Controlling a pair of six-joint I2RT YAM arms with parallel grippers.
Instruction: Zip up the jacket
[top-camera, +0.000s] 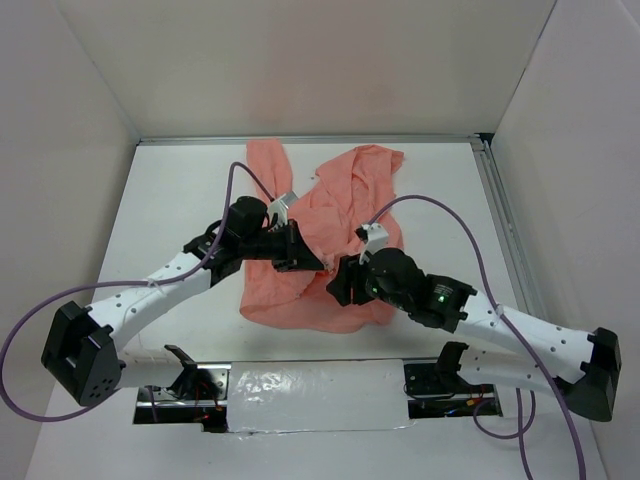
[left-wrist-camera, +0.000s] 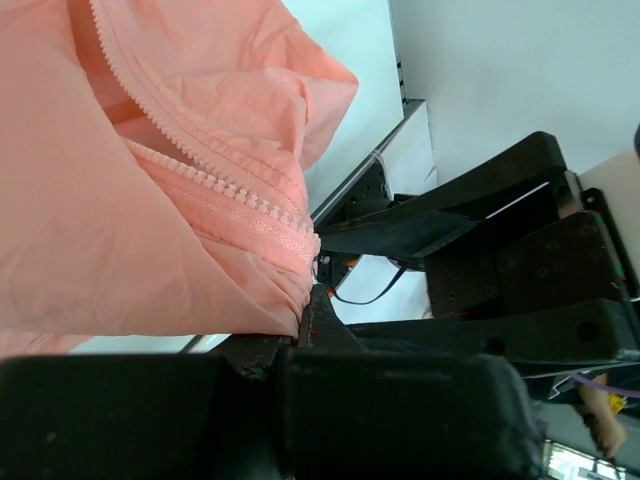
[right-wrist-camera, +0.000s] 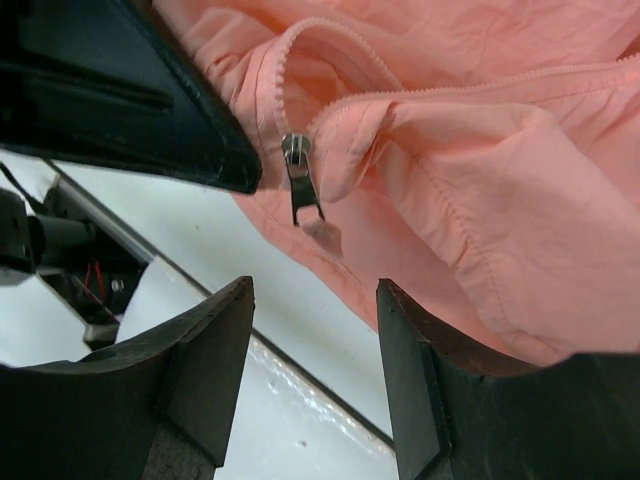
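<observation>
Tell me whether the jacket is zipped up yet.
Not zipped. The right wrist view shows the slider near the jacket edge, its two rows of teeth parting beyond it.

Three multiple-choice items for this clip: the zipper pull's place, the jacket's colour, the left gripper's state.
1. Where is the zipper pull relative to the right gripper?
A. clamped in it
B. hanging free beyond its open fingers
C. hidden under fabric
2. The jacket is:
A. salmon-pink
B. blue
C. grey
3. The left gripper is:
A. open, empty
B. out of view
C. shut on the jacket's edge
Answers: 1 B: the pull dangles clear of both fingers. 2 A: pink in every view. 3 C: fabric is pinched at its tips.
</observation>
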